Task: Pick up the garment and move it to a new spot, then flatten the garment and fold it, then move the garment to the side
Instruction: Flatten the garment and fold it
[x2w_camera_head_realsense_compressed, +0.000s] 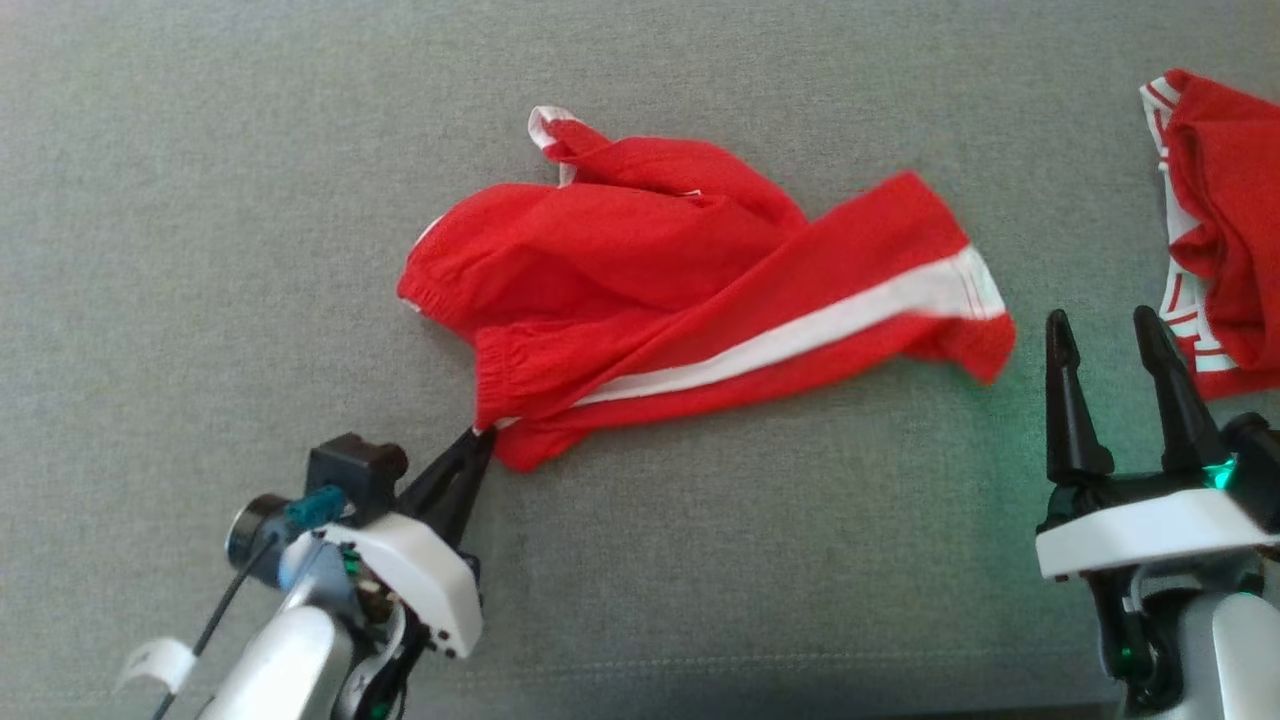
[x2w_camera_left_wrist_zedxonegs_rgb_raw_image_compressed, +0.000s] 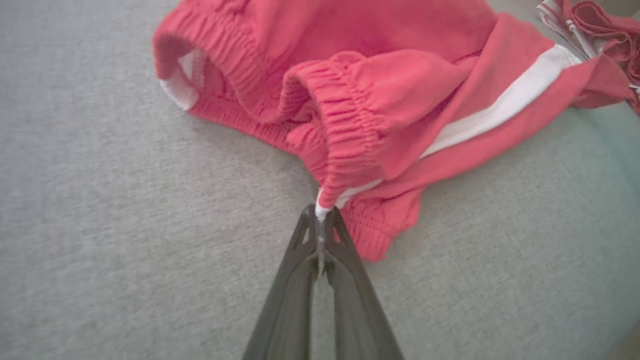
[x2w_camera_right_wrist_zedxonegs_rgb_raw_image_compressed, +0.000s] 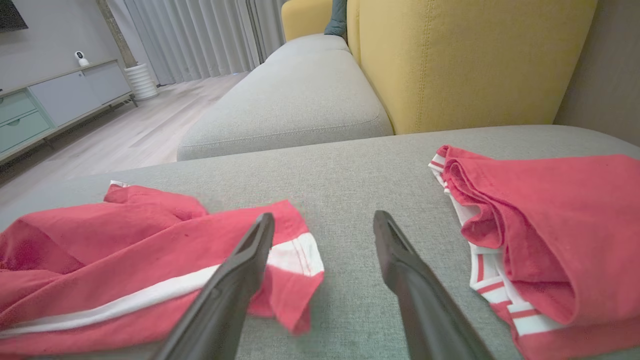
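On grey cushion (x2w_camera_head_realsense_compressed: 200, 200), left claw (x2w_camera_head_realsense_compressed: 482, 437) pinches garment (x2w_camera_head_realsense_compressed: 680, 290) by waistband (x2w_camera_left_wrist_zedxonegs_rgb_raw_image_compressed: 350, 130)

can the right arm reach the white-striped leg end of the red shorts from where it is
Probably yes: the open right gripper sits just beside that hem of the red fabric shorts, with only grey sofa cushion between; the second red-and-white garment lies on its other side.

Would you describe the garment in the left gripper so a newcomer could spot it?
On the grey sofa cushion lie two red garments. The crumpled shorts lie mid-cushion, pinched at the waistband by the left gripper. Unlike the folded garment at the right, they have one broad white stripe.
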